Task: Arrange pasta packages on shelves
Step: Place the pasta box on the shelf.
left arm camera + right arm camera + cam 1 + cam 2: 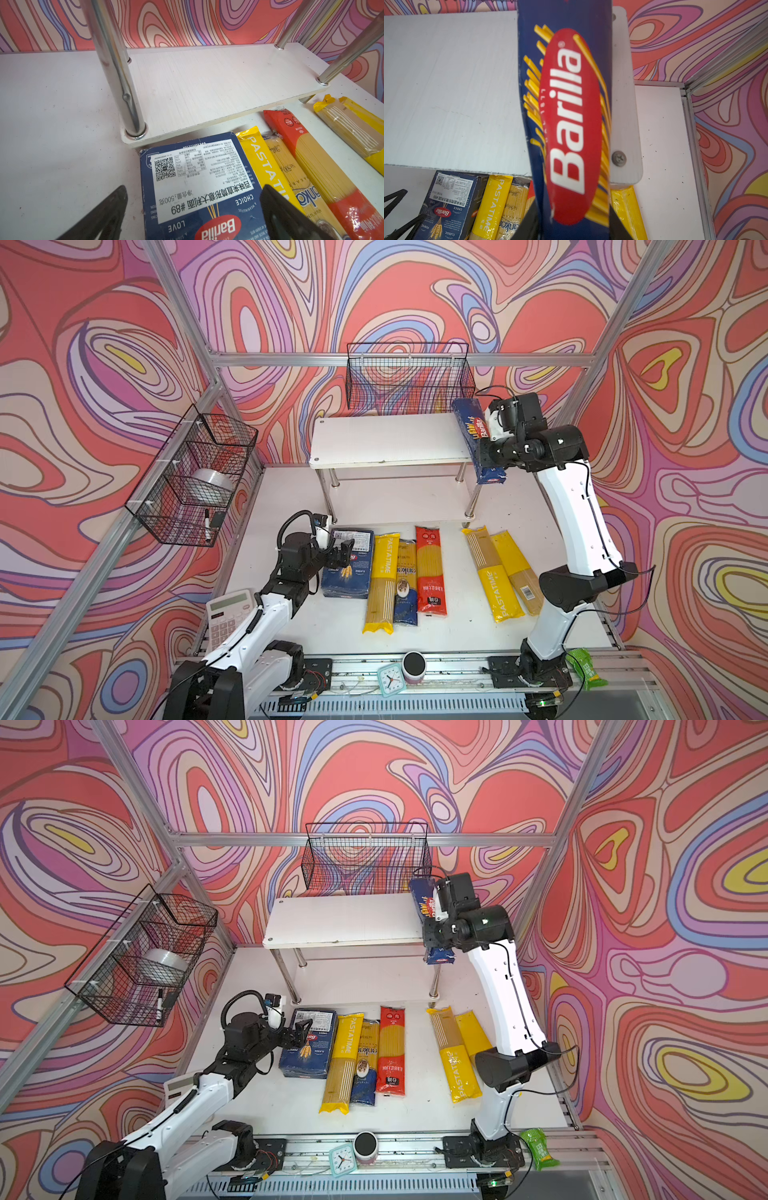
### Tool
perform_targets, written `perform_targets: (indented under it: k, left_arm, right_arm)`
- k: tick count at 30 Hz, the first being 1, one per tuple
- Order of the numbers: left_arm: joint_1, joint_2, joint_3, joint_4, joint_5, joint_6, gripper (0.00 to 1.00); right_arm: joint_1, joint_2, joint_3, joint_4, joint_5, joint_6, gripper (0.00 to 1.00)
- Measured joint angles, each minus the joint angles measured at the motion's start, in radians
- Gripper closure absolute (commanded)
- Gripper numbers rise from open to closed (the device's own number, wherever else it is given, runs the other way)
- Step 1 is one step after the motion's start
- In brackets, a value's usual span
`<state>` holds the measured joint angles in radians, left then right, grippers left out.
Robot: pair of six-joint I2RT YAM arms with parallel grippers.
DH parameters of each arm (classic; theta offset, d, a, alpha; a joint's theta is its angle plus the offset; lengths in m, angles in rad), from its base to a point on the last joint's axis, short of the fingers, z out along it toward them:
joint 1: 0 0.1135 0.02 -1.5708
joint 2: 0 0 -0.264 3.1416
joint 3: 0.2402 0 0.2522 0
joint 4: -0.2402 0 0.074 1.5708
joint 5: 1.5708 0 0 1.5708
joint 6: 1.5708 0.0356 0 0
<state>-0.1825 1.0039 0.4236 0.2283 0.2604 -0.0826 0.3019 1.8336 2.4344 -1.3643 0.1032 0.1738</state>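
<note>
My right gripper (pixel 484 450) is shut on a slim blue Barilla box (pixel 471 427), held lengthwise over the right end of the white shelves' top board (pixel 386 439); the right wrist view shows the slim box (pixel 571 104) between the dark fingers of the right gripper (pixel 571 216). My left gripper (pixel 338 553) stands open, its jaws empty above a wide blue Barilla box (pixel 197 170) lying flat before the lower board (pixel 207 87). To that box's right lie a yellow PASTATIME bag (pixel 382 580), a dark blue bag (pixel 405 585) and a red bag (pixel 430 572). Two more yellow bags (pixel 492 576) lie farther right.
A black wire basket (pixel 409 377) hangs on the back wall above the shelves. Another basket (pixel 195 477) on the left wall holds a tape roll. A calculator (pixel 226 614), a small clock (pixel 390 680), a dark-lidded jar (pixel 414 666) and a green snack packet (pixel 584 668) sit along the front.
</note>
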Motion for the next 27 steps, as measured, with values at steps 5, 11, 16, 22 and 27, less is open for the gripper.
perform_targets:
  k: [5, 11, 16, 22, 27]
  left_arm:
    - [0.0, 0.007, 0.0, 0.0, 0.0, 0.0, 0.0]
    - [0.0, 0.007, 0.0, 0.0, 0.0, 0.0, 0.0]
    - [0.0, 0.007, 0.0, 0.0, -0.001, 0.0, 0.0]
    - [0.0, 0.014, 0.0, -0.001, -0.003, 0.0, 0.0]
    - [0.0, 0.015, 0.0, 0.0, -0.003, 0.0, 0.0]
  right_arm:
    - [-0.001, -0.018, -0.032, 0.019, -0.017, 0.018, 0.5]
    - [-0.003, -0.018, -0.027, 0.036, -0.029, 0.027, 0.4]
    - [-0.003, -0.018, 0.003, 0.037, -0.035, 0.026, 0.36]
    - [-0.002, -0.064, 0.04, 0.035, -0.025, 0.014, 0.35]
    - [-0.002, -0.205, -0.033, 0.041, -0.023, 0.008, 0.35]
